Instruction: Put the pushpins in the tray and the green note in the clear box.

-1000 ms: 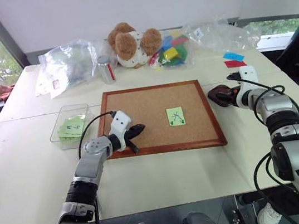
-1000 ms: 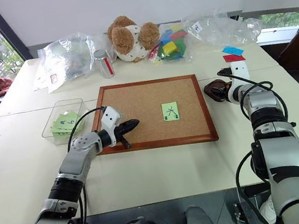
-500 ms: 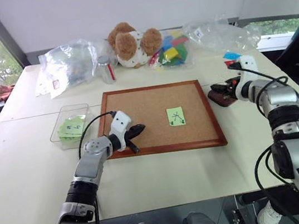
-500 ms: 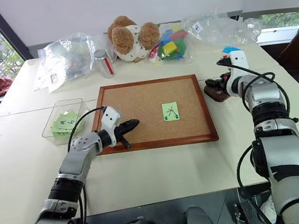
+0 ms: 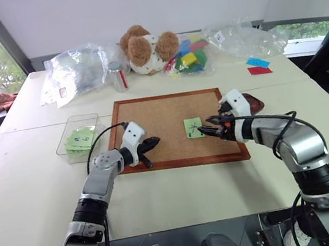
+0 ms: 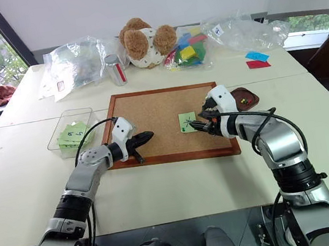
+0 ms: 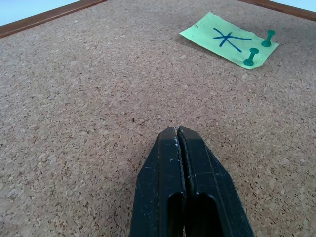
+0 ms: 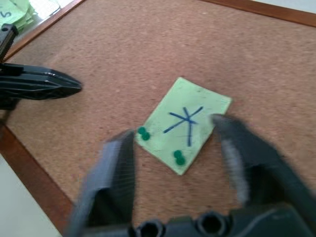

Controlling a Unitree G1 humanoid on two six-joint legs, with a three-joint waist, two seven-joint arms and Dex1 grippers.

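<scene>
While the clear box (image 5: 79, 138) holds green papers, left end effector (image 5: 152, 142) pressed together, right end effector (image 8: 177, 163) apart.

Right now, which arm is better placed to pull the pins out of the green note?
Right. The right gripper hangs open over the green note, its fingers either side of the two pushpins. The left gripper is shut, farther off on the corkboard.

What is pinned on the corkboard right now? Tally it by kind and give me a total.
Pushpins: 2, both green, along one edge of the note
Green note: 1
Total: 3 on the corkboard
</scene>
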